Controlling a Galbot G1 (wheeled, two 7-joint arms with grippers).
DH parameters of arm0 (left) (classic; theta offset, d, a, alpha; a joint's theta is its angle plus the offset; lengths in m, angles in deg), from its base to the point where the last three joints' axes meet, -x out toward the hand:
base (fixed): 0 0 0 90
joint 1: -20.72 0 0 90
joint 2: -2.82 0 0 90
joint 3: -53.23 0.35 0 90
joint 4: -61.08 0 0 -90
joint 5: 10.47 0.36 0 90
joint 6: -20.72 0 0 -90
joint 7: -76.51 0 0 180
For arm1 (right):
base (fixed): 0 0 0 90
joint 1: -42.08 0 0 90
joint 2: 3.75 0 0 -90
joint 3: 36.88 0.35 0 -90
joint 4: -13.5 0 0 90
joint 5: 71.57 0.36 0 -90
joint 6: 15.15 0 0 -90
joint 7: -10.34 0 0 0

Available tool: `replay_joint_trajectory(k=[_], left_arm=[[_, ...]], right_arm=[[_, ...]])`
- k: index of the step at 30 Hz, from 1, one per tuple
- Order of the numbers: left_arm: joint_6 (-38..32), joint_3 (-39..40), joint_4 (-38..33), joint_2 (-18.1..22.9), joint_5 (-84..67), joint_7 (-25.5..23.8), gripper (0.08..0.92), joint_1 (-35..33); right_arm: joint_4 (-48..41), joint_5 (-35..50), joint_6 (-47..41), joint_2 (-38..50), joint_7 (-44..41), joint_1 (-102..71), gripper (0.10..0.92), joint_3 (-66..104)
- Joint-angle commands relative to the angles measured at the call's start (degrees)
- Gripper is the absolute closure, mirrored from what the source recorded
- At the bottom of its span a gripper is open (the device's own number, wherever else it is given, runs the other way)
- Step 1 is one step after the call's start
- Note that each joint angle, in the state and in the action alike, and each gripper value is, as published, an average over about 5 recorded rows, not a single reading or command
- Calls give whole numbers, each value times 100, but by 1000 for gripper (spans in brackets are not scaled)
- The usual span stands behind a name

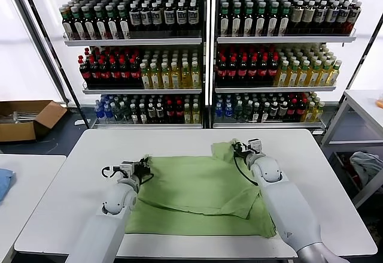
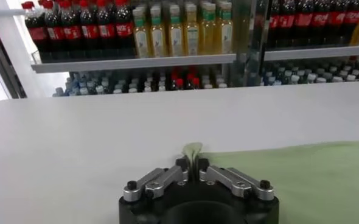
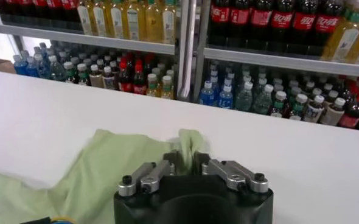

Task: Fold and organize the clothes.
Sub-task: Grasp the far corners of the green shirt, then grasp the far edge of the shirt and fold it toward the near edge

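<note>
The light green polo shirt [image 1: 197, 194] lies on the white table [image 1: 72, 185], partly folded with a flap doubled over its middle. My left gripper [image 1: 145, 168] is shut on the shirt's far left edge; in the left wrist view a pinch of green fabric [image 2: 191, 151] stands up between the fingertips of that gripper [image 2: 192, 164]. My right gripper [image 1: 236, 150] is shut on the shirt's far right corner; in the right wrist view bunched green cloth [image 3: 190, 143] is held between the fingertips of that gripper [image 3: 187, 159]. Collar, buttons and chest print are hidden.
Shelves of bottled drinks [image 1: 209, 53] stand behind the table. A cardboard box [image 1: 27, 119] lies on the floor at left. A second white table with blue cloth [image 1: 5, 182] stands at left. A rack with a grey-blue bundle [image 1: 366, 164] stands at right.
</note>
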Motion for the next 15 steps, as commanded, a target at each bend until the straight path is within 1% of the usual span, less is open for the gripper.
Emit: replay_joint_trajectory(k=[1,3,8,15], left_arm=[[-685,-1,-357,19,117,-45,908,-115],[-824,-14,-478,21,122,-29,911,-152],[-1124,-26,-766,26,256,19,911,-308],[-1191,-136,-1211,-34,292,36,911,-589]], right_arm=[[958,-45,181,73,262,-383,894,159],[1213,-28,218,70,390,-466,919,206],[1809,-51,407,58,524,-674,919,332],[2669,-55,457,203,608,-1006,919,380]])
